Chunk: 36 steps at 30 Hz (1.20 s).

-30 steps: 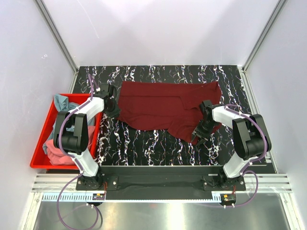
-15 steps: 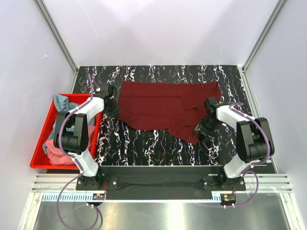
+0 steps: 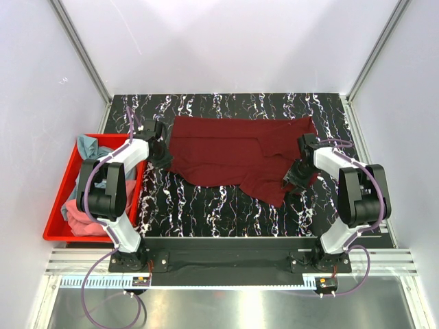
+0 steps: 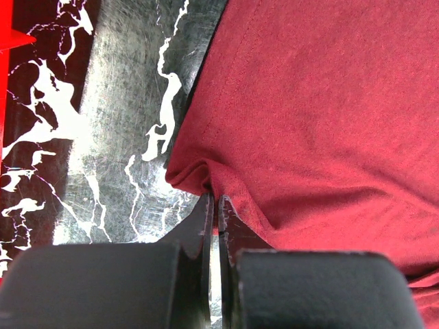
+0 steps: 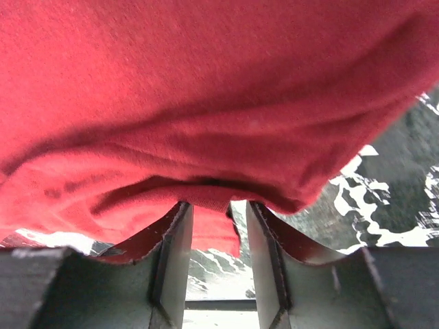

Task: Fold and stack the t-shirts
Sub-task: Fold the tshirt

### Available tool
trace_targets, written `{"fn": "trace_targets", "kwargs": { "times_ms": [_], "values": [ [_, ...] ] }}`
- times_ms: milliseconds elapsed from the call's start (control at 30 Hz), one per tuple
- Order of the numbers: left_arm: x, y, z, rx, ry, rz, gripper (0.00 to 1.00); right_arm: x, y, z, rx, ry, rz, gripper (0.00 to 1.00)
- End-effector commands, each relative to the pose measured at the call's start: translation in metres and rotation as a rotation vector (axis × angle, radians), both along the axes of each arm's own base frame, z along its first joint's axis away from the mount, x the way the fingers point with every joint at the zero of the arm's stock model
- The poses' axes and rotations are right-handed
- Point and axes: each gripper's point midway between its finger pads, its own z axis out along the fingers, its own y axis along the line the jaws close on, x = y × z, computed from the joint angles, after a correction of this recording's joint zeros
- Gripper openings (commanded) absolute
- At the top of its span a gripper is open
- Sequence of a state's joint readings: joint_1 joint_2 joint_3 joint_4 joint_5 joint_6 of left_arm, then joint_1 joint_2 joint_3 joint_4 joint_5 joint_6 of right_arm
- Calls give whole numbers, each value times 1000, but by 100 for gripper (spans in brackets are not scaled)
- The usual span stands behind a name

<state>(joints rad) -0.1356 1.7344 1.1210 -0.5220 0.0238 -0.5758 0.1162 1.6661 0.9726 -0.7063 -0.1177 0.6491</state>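
Maroon t-shirt: lay spread flat on the marbled black worktop, along the far edge, with one flap reaching toward the near right.
Left end effector: jaws together, pinching the shirt's left hem, the cloth puckered at the tips.
Right end effector: jaws apart at the shirt's near right flap, a fold draped over the tips.
Red bin: stood by the worktop's left edge, holding the teal-blue t-shirt and coral pink t-shirt.
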Motion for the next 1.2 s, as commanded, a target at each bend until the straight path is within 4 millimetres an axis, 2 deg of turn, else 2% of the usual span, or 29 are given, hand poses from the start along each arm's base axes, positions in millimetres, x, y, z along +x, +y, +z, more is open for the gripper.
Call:
{"fn": "trace_targets", "kwargs": {
  "times_ms": [0,233,400,467,567,667,700,800,833,900,1033,1167],
  "values": [
    [10,-3,6,-20,-34,-17,0,11,7,-3,27,-37,28,43],
    [10,-3,7,-22,-38,-14,0,8,19,-15,56,-28,41,40],
    [11,-3,7,-24,-39,-11,0,-2,21,-27,69,10,11,33],
    [10,-3,7,-24,-39,-10,0,-3,19,-26,59,4,2,23],
    [9,-3,5,-29,-34,-9,0,-7,16,-24,40,14,-6,17],
    [9,-3,6,-24,-39,-10,0,-13,9,-13,5,22,-8,9],
    [8,-2,7,-24,-38,-8,0,-14,6,-9,-7,20,-11,4],
    [7,-2,10,-24,-44,-11,0,-22,0,11,-40,16,-13,0],
    [5,-2,10,-23,-41,-15,0,-30,-4,20,-57,25,-8,0],
    [2,-3,14,-30,-46,-23,0,-29,-7,36,-69,9,-5,0],
    [-10,-5,21,-47,-52,-28,0,-43,-10,69,-69,-17,-5,0],
    [-27,-1,27,-45,-63,-16,0,-61,-7,85,-29,-40,-30,0]
  ]
}}
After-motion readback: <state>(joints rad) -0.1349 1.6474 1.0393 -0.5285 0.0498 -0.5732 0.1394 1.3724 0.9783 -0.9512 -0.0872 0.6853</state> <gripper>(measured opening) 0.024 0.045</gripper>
